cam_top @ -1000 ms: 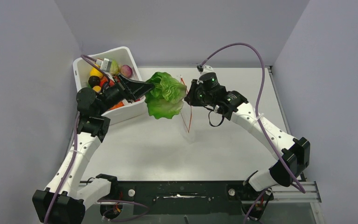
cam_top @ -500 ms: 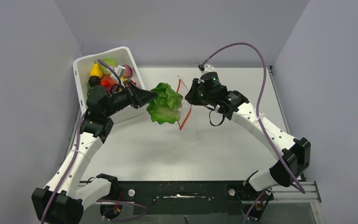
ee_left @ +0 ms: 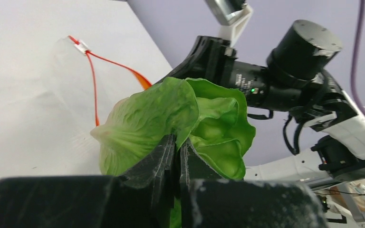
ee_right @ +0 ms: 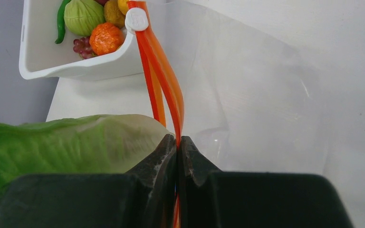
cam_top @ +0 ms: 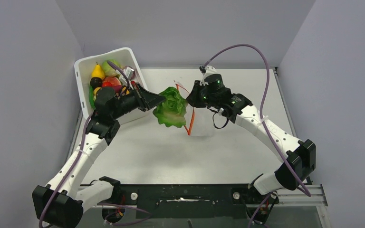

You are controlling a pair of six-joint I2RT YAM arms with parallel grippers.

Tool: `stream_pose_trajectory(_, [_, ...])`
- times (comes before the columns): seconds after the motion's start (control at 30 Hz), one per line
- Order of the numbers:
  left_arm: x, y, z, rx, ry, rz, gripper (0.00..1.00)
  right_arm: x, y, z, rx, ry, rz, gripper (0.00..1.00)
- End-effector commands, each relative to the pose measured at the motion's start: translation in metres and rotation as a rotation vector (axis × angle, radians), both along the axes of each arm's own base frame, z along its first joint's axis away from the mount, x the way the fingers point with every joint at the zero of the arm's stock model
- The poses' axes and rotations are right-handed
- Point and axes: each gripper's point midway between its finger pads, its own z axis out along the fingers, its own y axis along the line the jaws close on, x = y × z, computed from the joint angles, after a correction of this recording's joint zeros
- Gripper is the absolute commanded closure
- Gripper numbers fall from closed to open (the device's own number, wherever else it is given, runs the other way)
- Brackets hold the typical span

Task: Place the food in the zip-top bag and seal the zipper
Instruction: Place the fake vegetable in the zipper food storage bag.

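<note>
My left gripper (cam_top: pixel 159 100) is shut on the ruffled green lettuce (cam_top: pixel 171 108) and holds it in the air beside the bag's mouth; the lettuce fills the middle of the left wrist view (ee_left: pixel 171 121). My right gripper (cam_top: pixel 190 97) is shut on the red-orange zipper (ee_right: pixel 164 80) of the clear zip-top bag (ee_right: pixel 247 90), holding the bag up off the table. The zipper (cam_top: pixel 190 118) hangs open in a loop next to the lettuce. The lettuce (ee_right: pixel 62 142) sits left of the right fingers. More food, a yellow pear, orange fruit and grapes, lies in the white tub (cam_top: pixel 83 66).
The white tub (ee_right: pixel 52 71) stands at the table's back left, close behind my left arm. Grey walls close in the table on the left, back and right. A black rail runs along the near edge (cam_top: pixel 180 194).
My left gripper has carried the lettuce down and to the right, closer to the bag's mouth. The right gripper has shifted slightly, and the zipper loop hangs lower.
</note>
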Motion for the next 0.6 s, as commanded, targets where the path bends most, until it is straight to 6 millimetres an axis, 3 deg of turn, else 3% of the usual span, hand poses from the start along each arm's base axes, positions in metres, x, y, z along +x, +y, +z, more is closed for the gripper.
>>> stream_pose_trajectory(0.0, [-0.022, -0.005, 0.068, -0.166, -0.153, -0.058, 1.0, 0.001, 0.006, 0.031, 0.078, -0.09, 0.031, 1.0])
stream_pose_trajectory(0.37, [-0.038, 0.001, 0.07, -0.325, -0.133, -0.065, 1.0, -0.011, 0.004, 0.04, 0.264, -0.034, 0.047, 1.0])
stream_pose_trajectory(0.57, [-0.026, 0.01, 0.053, -0.348, -0.064, 0.037, 1.0, -0.021, 0.007, 0.046, 0.359, -0.018, 0.092, 1.0])
